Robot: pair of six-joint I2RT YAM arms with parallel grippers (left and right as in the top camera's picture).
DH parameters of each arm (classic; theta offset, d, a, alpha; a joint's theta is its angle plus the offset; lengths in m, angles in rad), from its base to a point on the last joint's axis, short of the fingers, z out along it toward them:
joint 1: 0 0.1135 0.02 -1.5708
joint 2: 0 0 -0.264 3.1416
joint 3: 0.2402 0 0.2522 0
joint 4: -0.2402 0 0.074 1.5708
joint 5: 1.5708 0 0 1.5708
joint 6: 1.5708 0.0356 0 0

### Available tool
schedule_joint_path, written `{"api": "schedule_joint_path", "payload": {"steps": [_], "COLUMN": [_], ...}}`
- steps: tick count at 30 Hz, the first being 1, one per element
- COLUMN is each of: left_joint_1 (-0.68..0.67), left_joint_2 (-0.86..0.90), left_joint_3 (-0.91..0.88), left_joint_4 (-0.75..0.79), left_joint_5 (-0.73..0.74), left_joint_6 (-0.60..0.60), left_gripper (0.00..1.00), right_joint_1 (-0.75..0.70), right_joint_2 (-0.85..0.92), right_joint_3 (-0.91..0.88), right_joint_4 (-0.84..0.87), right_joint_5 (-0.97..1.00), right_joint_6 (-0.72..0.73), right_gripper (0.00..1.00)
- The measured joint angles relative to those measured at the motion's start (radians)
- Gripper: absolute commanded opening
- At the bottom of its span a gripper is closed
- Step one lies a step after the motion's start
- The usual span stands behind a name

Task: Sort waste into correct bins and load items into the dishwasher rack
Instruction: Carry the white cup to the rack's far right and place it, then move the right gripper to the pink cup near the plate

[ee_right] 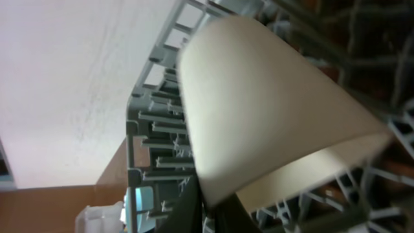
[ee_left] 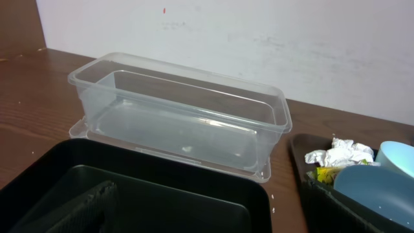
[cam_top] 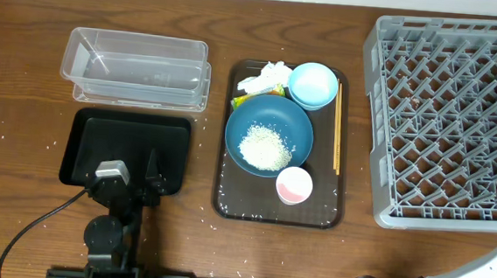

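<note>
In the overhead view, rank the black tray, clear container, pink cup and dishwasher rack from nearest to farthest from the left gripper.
1. black tray, directly under the left gripper
2. clear container, just beyond it
3. pink cup, to its right
4. dishwasher rack, far right

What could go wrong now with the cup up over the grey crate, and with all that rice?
The pale cup hangs tilted above the dishwasher rack, pinched only at its rim. It might slip and land sideways on the grid. The rice heap sits loose in the dark-blue bowl, and stray grains already lie on the brown tray. Tipping the bowl carelessly would likely scatter more.
</note>
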Motion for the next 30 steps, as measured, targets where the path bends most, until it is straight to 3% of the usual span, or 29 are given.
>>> {"api": "schedule_joint_path", "payload": {"steps": [7,11,16,27,30], "left_joint_1": [0.000,0.000,0.000,0.000,0.000], "left_joint_2": [0.000,0.000,0.000,0.000,0.000], "left_joint_3": [0.000,0.000,0.000,0.000,0.000], "left_joint_4": [0.000,0.000,0.000,0.000,0.000], "left_joint_5": [0.000,0.000,0.000,0.000,0.000], "left_joint_6": [0.000,0.000,0.000,0.000,0.000], "left_gripper": [0.92,0.92,0.92,0.92,0.92], "right_joint_1": [-0.056,-0.100,-0.121,-0.109,-0.082], "right_joint_2": [-0.001,-0.009,-0.070,-0.326,-0.364], "right_joint_3": [-0.009,-0.015,-0.022,-0.023,-0.023], "right_joint_4": [-0.071,-0.090,-0.097,-0.097,-0.110], "right_joint_5": [0.041,0.182,0.279,0.313,0.257], "right_joint_6": [-0.004,-0.003,0.004,0.036,0.039], "right_gripper": [0.20,0.24,0.39,0.44,0.38]}}
